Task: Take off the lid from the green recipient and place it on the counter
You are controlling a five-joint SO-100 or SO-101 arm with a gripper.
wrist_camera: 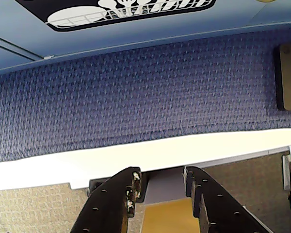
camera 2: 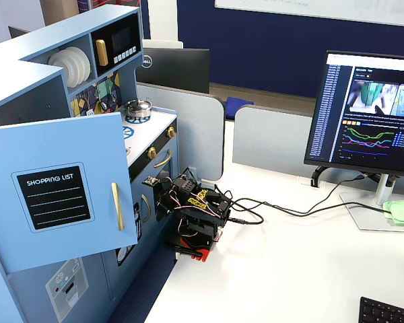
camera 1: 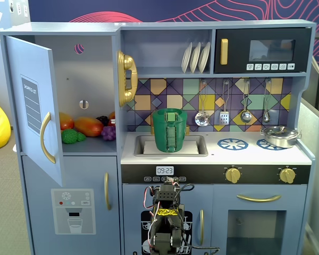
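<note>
Claw fingers are standing slightly parted in the wrist view, a narrow gap between the two black tips at 6 o'clock, and nothing is sitting between them or touching them. Beyond the tips a white table edge, blue carpet and the toy kitchen's blue front are showing.

In a fixed view the arm is sitting folded low at 6 o'clock, in front of the cabinet below the counter, well apart from the task's things. From the side, in a fixed view, the arm is crouching on the white table beside the kitchen.

The green recipient is standing upright in the sink cut-out, its long axis running 12 to 6 o'clock, its lighter ribbed strip facing the camera. The lid is lying flat across its mouth, facing up.

A silver pot is resting on the burner at 3 o'clock from the recipient.
</note>
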